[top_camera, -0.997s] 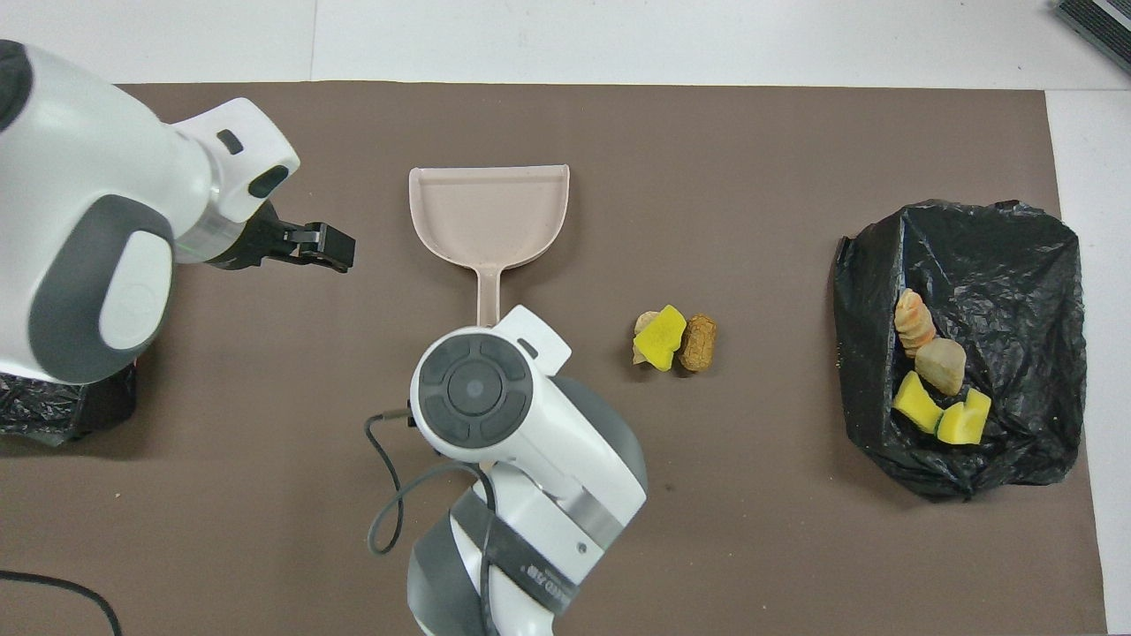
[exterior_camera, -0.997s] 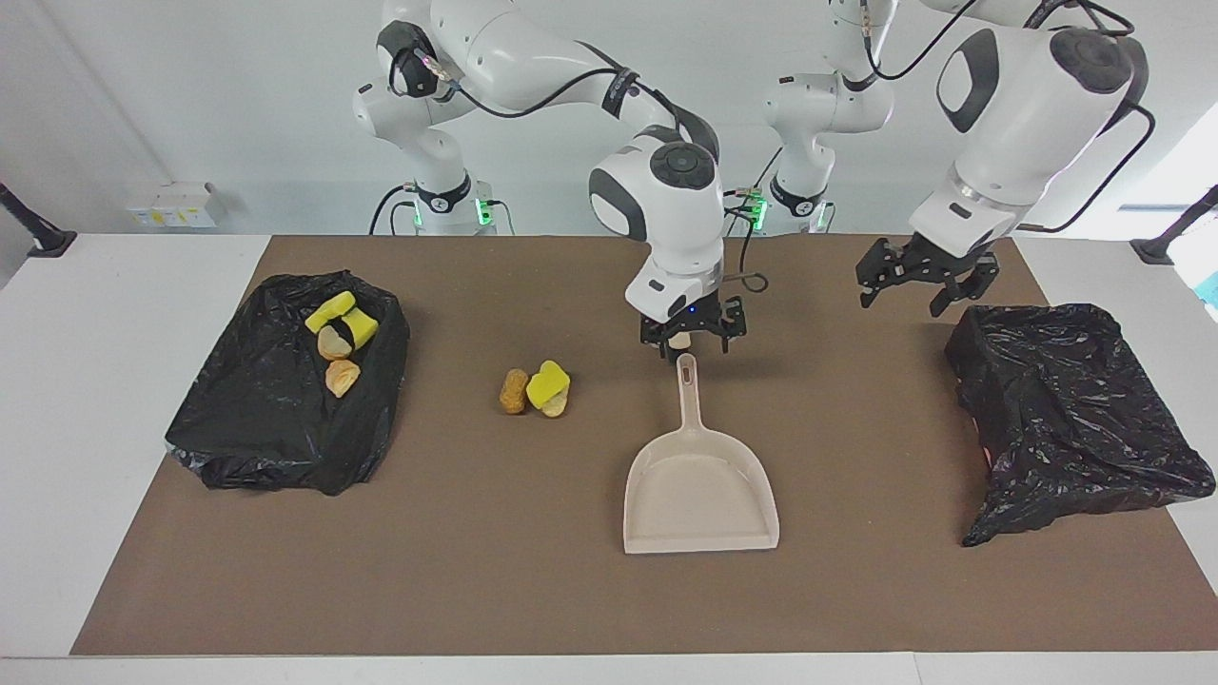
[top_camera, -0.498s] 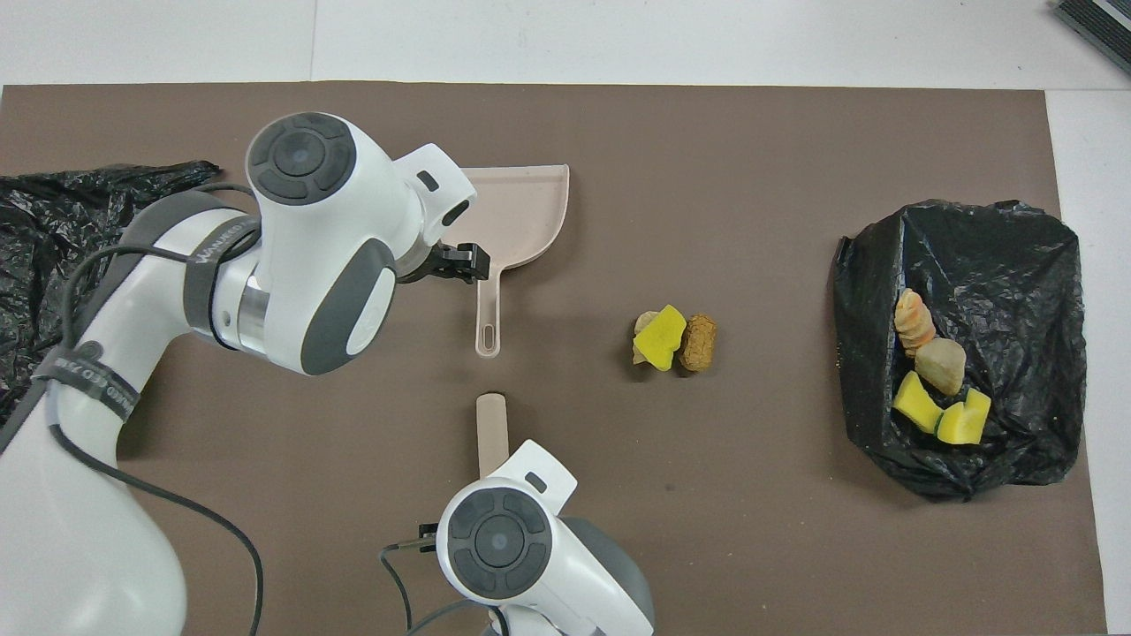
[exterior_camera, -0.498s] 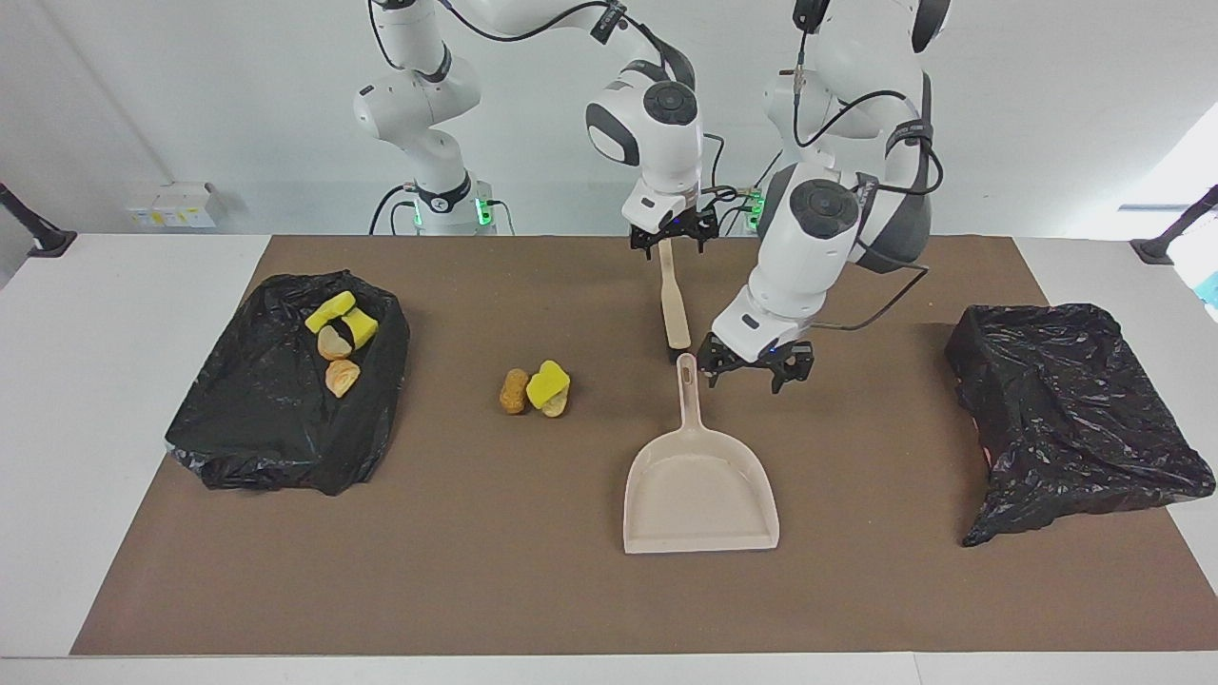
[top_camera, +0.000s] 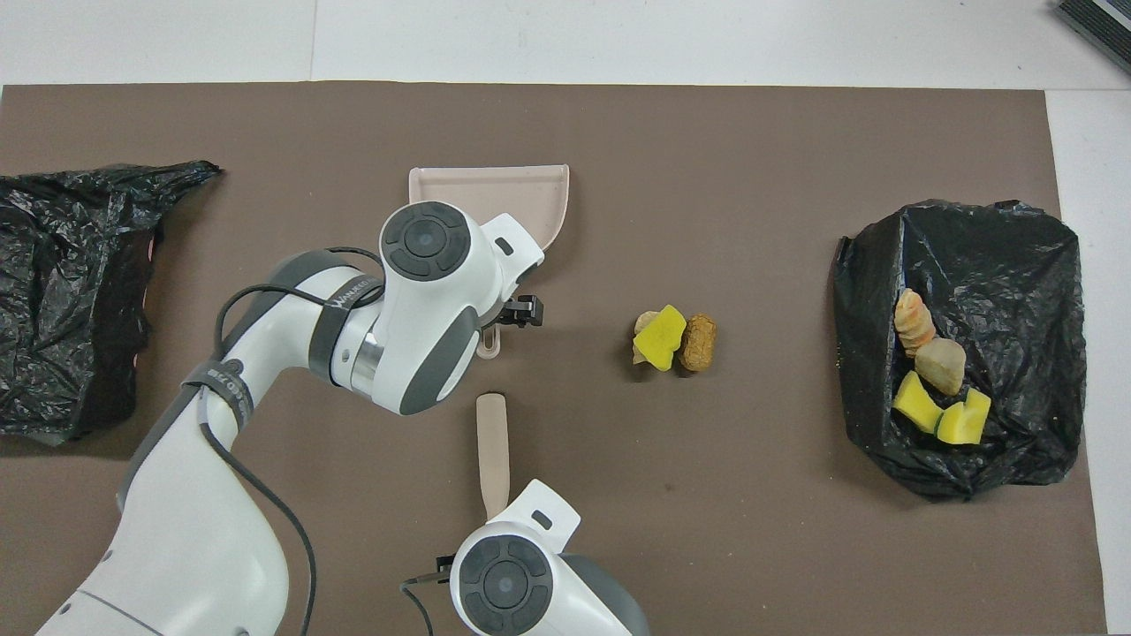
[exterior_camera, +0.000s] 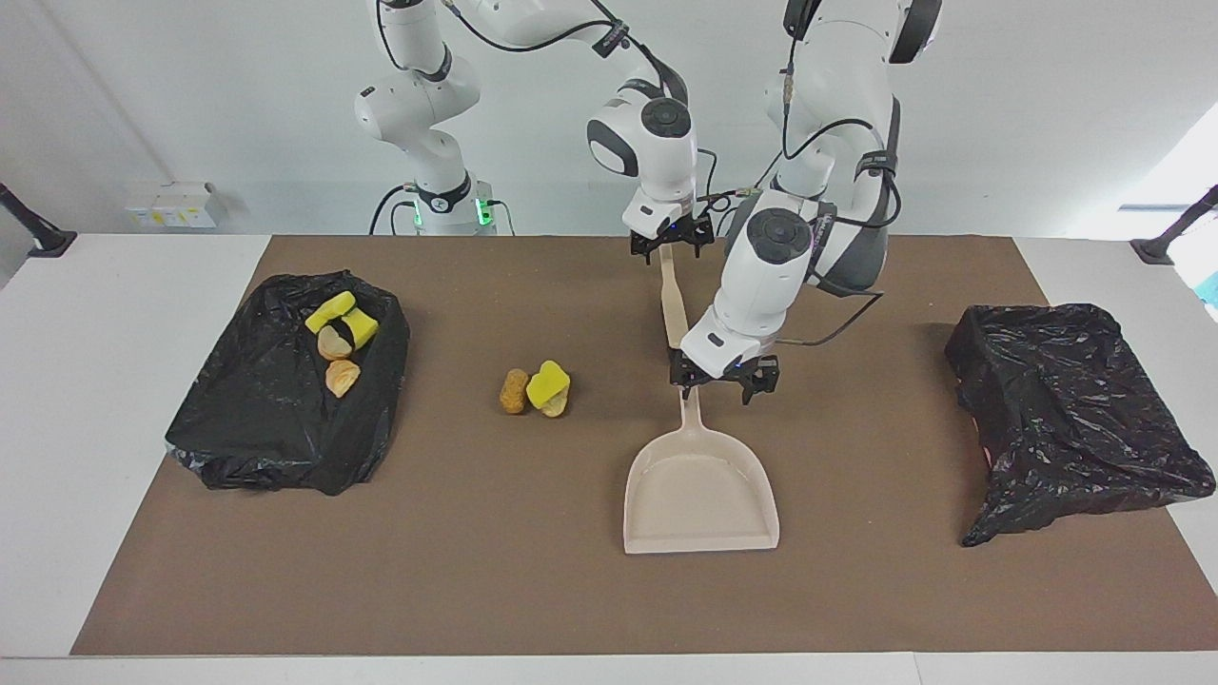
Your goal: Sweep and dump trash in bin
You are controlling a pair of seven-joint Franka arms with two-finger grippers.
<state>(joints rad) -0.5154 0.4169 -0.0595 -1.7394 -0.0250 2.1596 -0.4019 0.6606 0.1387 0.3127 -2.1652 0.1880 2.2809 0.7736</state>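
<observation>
Loose trash (exterior_camera: 535, 390): a yellow sponge piece, an orange-brown lump and a pale lump, touching one another in a small pile on the brown mat (exterior_camera: 476, 590). The pile lies between the black bin bag (exterior_camera: 276, 438) at the right arm's end of the tabletop (exterior_camera: 114, 400) and the dustpan (exterior_camera: 699, 490). Four more pieces (exterior_camera: 338, 342) already rest on that bag. Neither the pile nor the dustpan has shifted over the last second, so no sweeping has begun.

What has changed is the arms. The left hand (exterior_camera: 718, 379), a second ago over the second black bag (exterior_camera: 1075, 419) at its own end, has swung in and come down over the robot-side end of the dustpan handle. It stands released, with nothing gripped. The right hand (exterior_camera: 669, 243), a second ago at the tip of the brush (exterior_camera: 674, 304) just beside the dustpan handle, is now at the brush's end nearest the robots. It does not grip the brush.

Judged from this, the stage is tool pick-up: one arm for the pan, one for the brush.

Pose: the left arm reaches in from its base with the elbow high and the wrist angled steeply down. The right arm is folded back, wrist pointing down.
</observation>
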